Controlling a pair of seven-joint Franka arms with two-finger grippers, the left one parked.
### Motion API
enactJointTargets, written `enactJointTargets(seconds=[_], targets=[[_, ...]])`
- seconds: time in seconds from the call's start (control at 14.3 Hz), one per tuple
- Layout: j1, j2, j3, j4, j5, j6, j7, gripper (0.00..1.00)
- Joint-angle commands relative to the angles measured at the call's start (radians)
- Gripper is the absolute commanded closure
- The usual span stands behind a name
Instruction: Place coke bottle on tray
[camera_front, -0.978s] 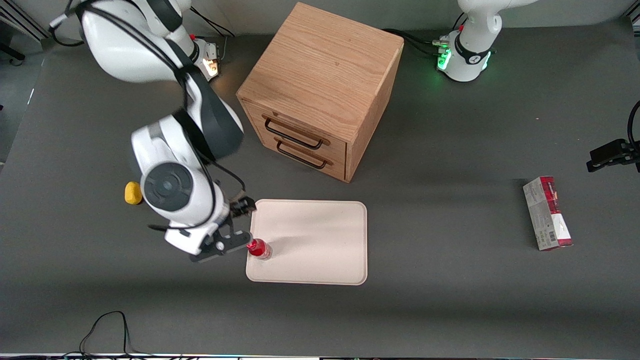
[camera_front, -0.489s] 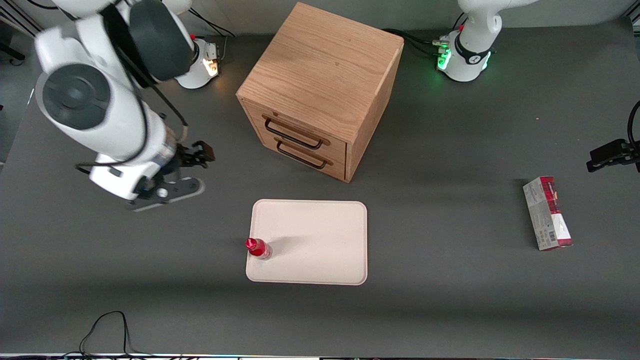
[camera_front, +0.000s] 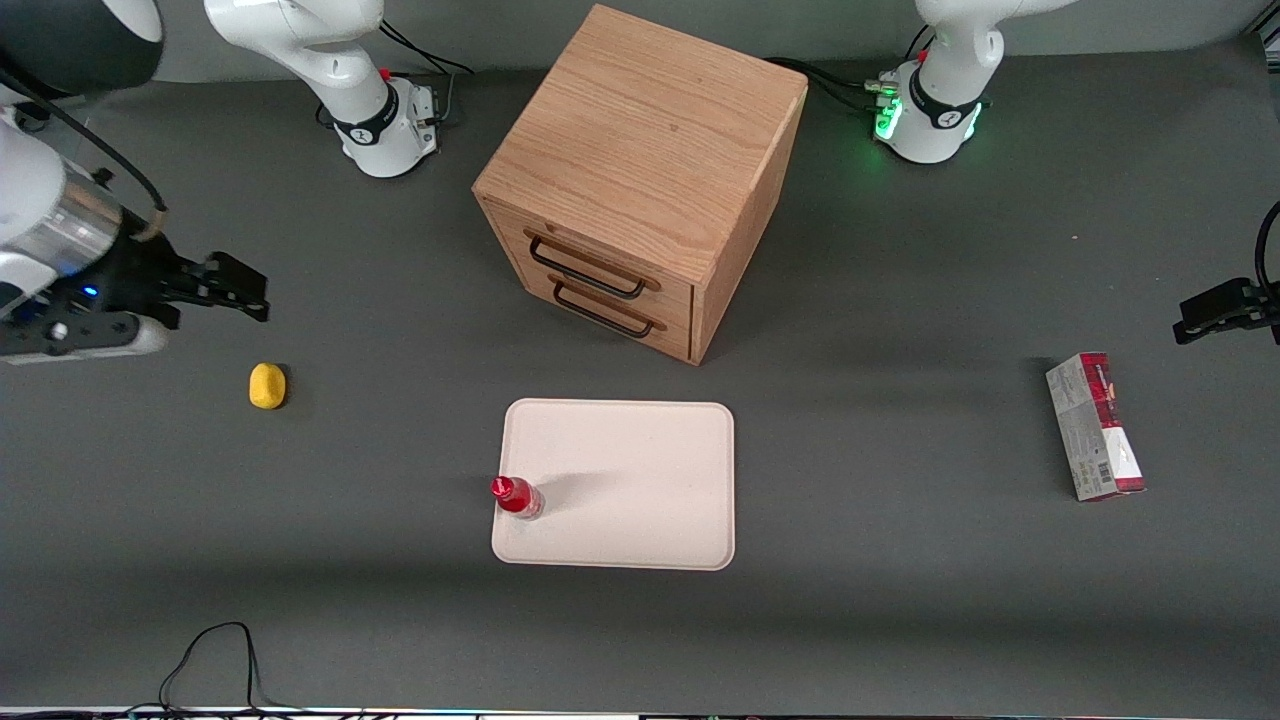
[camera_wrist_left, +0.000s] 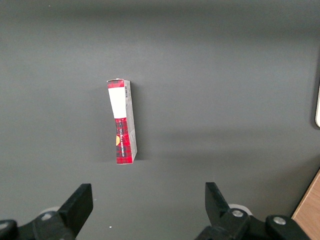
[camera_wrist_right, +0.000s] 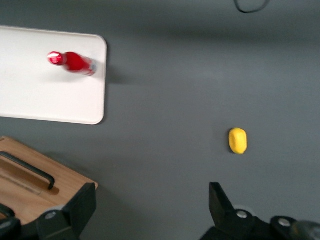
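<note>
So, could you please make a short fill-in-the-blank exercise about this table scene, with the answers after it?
1. The coke bottle stands upright on the ____.
2. The bottle's cap is ____.
3. The gripper, its fingers open, hangs above the table, nearer to the front camera than the ____ lump.
4. The wooden drawer box has ____ drawer handles.

Missing words: tray; red; yellow; two

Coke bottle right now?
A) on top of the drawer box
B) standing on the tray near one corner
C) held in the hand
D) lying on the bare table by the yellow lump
B: the coke bottle stands upright on the tray near a corner, while the hand is open and empty, up near the working arm's end of the table.
</note>
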Motion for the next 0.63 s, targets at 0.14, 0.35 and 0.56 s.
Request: enactJointTargets(seconds=[0.14,0.35,0.56], targets=[[-0.016,-0.083,-0.098,-0.115,0.018,0.065,-0.129,0.0],[-0.018,-0.081,-0.11,-0.115,0.009,0.038,-0.194,0.0],[-0.019,-0.069,-0.126,-0.106,0.009,0.027,-0.201,0.0]])
